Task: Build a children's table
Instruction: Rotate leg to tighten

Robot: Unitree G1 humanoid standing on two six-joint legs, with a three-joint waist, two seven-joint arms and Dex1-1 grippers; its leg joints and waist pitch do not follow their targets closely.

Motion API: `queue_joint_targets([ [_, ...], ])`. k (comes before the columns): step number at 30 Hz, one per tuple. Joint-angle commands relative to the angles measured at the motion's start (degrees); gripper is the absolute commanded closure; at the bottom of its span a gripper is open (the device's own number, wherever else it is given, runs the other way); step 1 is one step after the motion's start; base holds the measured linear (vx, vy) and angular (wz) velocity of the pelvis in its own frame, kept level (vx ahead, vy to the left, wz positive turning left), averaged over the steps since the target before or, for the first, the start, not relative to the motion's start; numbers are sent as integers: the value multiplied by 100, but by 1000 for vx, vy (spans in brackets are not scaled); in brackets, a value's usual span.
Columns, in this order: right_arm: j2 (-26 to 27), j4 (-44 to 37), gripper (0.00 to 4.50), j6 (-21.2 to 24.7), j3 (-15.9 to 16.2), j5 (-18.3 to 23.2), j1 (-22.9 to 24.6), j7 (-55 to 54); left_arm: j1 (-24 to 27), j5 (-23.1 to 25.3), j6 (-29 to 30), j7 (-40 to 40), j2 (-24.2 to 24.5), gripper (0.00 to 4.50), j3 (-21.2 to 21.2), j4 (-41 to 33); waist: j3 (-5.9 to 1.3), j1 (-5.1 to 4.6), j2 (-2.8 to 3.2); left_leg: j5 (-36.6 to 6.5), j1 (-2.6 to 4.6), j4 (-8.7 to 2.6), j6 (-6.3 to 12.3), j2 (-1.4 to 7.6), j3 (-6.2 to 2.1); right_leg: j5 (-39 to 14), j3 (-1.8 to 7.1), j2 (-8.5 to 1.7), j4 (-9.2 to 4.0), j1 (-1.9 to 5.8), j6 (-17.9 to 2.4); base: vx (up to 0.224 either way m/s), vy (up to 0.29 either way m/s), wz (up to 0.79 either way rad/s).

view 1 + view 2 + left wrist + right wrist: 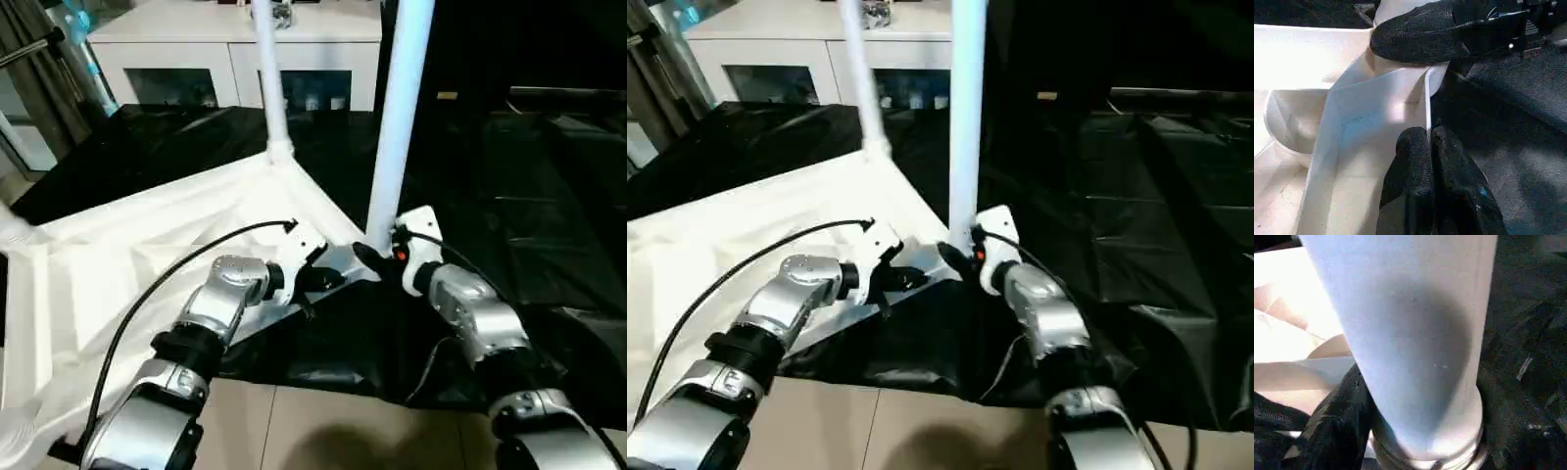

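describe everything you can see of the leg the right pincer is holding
The long tapered white plastic tube leg stands upright, or close to it, at the near corner of the white ribbed plastic tabletop, which lies underside up on black sheeting. Its wide lower end, ringed by a collar, sits at the round corner socket. The right pincer is shut around its base, one black finger on each side. The left pincer pinches the tabletop's rim just beside it.

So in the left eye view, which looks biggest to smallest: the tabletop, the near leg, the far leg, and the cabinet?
1. Tabletop, largest.
2. Cabinet.
3. Near leg.
4. Far leg, smallest.
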Motion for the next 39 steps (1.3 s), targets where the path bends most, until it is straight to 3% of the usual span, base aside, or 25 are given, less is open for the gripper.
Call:
queue_joint_targets([
  [1,452,343,109,259,426,56,38,457,-97,-211,-225,-419,-373,450,-321,-227,-286,7,-80,-910,-89,-439,556,159,-47,-1538,230,-228,-461,302,-1179,0,0,0],
  [4,314,241,68,279,456,96,12,748,-60,-193,-260,-590,-251,450,-330,-270,-310,41,-82,-703,-90,-418,654,168,-38,-1124,240,-229,-409,318,-1315,0,0,0],
  [6,23,34,68,155,631,20,50,1204,-2,-207,-342,-825,-99,450,-383,-346,-318,49,-52,-643,-86,-410,697,164,-36,-928,239,-228,-385,326,-1394,0,0,0],
  [7,23,34,68,155,631,20,50,1204,-2,-207,-342,-825,-99,450,-383,-346,-323,56,-78,-632,-94,-399,744,161,-33,-817,234,-225,-379,341,-1418,0,0,0],
  [9,-340,-276,68,9,819,66,164,1873,56,-233,-379,-1110,57,450,-453,-436,-315,72,-71,-618,-89,-397,809,166,-27,-764,230,-219,-383,339,-1435,0,0,0],
  [14,-1194,-1061,68,-3,1087,365,507,3506,79,-283,-491,-1758,368,450,-537,-522,-317,229,-57,-480,-76,-373,994,206,-4,-631,234,-218,-351,326,-1486,0,0,0],
  [19,-1685,-1486,101,202,1247,472,680,4266,21,-250,-603,-2108,560,450,-573,-475,-313,301,-49,-518,-72,-375,921,209,-5,-775,237,-219,-362,329,-1449,0,0,0],
  [20,-1863,-1693,106,415,1305,562,747,4578,1,-234,-647,-2290,656,450,-613,-451,-321,332,-50,-479,-63,-370,937,208,-2,-739,242,-216,-353,327,-1452,0,0,0],
  [27,-2057,-2016,172,697,1481,652,833,4953,-30,-266,-686,-2587,815,450,-683,-420,-324,373,-26,-457,-68,-377,831,216,-11,-700,237,-223,-341,323,-1464,0,0,0],
  [33,-1987,-2092,185,804,1520,646,935,4875,-22,-281,-674,-2535,782,450,-651,-380,-334,378,-33,-376,-78,-368,803,207,-12,-597,238,-225,-328,337,-1457,0,0,0],
  [37,-1814,-1984,186,713,1443,597,1021,4542,-20,-312,-606,-2316,679,450,-589,-348,-329,379,-49,-390,-75,-370,798,206,-8,-670,236,-224,-341,329,-1438,0,0,0],
  [39,-1267,-1304,187,466,1171,282,895,3280,-79,-306,-515,-1779,448,450,-450,-229,-304,345,-39,-555,-81,-390,673,195,-7,-996,239,-236,-379,313,-1368,0,0,0],
])
